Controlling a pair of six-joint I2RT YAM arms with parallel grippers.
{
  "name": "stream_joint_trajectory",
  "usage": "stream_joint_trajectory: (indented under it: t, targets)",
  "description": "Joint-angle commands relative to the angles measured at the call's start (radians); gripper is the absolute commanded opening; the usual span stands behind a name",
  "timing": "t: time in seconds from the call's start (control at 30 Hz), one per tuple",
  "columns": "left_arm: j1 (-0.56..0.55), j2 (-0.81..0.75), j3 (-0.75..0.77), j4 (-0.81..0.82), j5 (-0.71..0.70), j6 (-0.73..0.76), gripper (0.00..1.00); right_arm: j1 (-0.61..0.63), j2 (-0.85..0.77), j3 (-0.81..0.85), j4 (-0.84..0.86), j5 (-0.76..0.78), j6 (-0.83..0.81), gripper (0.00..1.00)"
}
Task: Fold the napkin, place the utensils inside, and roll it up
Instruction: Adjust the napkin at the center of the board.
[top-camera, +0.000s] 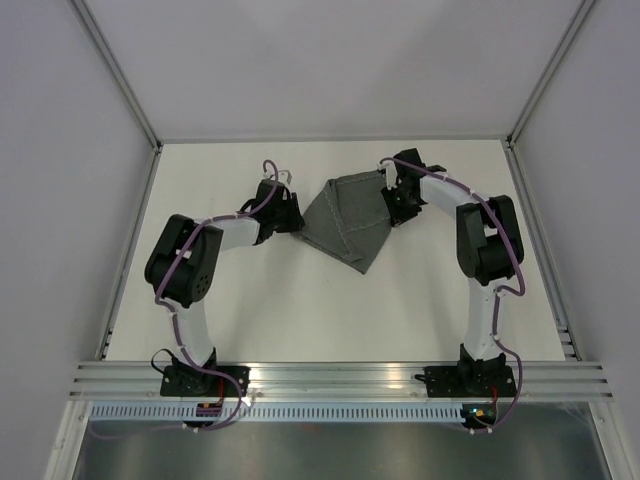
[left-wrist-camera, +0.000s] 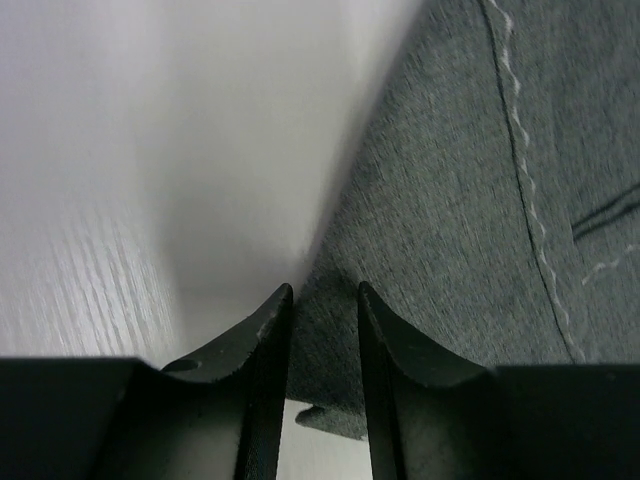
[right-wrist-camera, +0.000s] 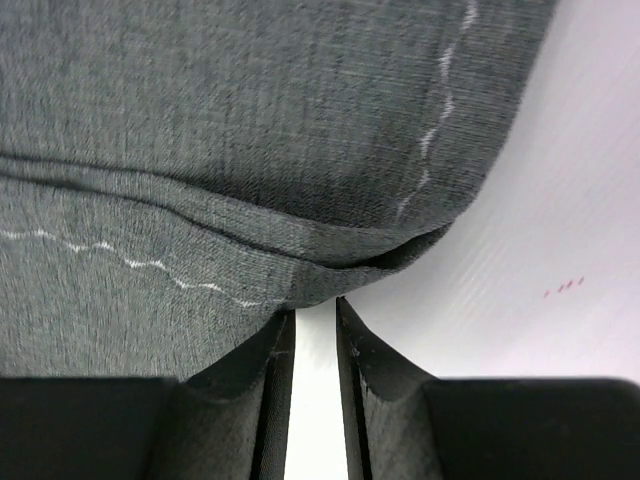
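The dark grey napkin (top-camera: 348, 220) lies folded into a pointed shape at the back middle of the white table. My left gripper (top-camera: 293, 222) is at its left corner. In the left wrist view that corner (left-wrist-camera: 450, 180) lies flat between the fingers, and my left gripper (left-wrist-camera: 323, 290) stands narrowly open around it. My right gripper (top-camera: 393, 203) is at the napkin's upper right edge. In the right wrist view the doubled edge (right-wrist-camera: 250, 130) rests at the fingertips, and my right gripper (right-wrist-camera: 315, 305) shows a thin gap with bare table through it. The utensils are out of view.
White walls and metal posts (top-camera: 125, 80) close in the table on the left, back and right. An aluminium rail (top-camera: 330, 375) runs along the near edge, where both arm bases are bolted. White tabletop (top-camera: 330, 310) lies between the napkin and the rail.
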Motion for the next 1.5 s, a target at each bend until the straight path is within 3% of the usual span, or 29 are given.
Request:
stream_joint_trajectory:
  t: [0.0, 0.5, 0.7, 0.93, 1.1, 1.27, 1.47]
  targets:
    - [-0.029, -0.044, -0.093, 0.010, 0.012, -0.069, 0.38, -0.008, 0.074, 0.074, 0.008, 0.040, 0.006, 0.29]
    - [-0.095, -0.217, -0.391, 0.159, -0.001, -0.165, 0.35, -0.008, 0.166, 0.238, -0.029, -0.035, 0.020, 0.29]
    - [-0.095, -0.265, -0.396, 0.124, -0.038, -0.147, 0.37, -0.020, 0.105, 0.226, -0.038, -0.006, 0.027, 0.29]
    - [-0.088, -0.395, -0.333, 0.043, -0.133, -0.109, 0.50, -0.120, -0.059, 0.108, 0.020, -0.087, 0.000, 0.30]
    - [-0.086, -0.486, -0.215, -0.031, -0.185, 0.002, 0.51, -0.132, -0.217, 0.015, 0.062, -0.152, -0.175, 0.34]
    - [-0.085, -0.539, -0.170, 0.019, -0.219, 0.005, 0.54, -0.117, -0.355, -0.052, 0.054, -0.296, -0.327, 0.43]
    - [-0.074, -0.604, -0.193, 0.009, -0.245, -0.022, 0.57, 0.046, -0.406, -0.150, 0.120, -0.270, -0.497, 0.51]
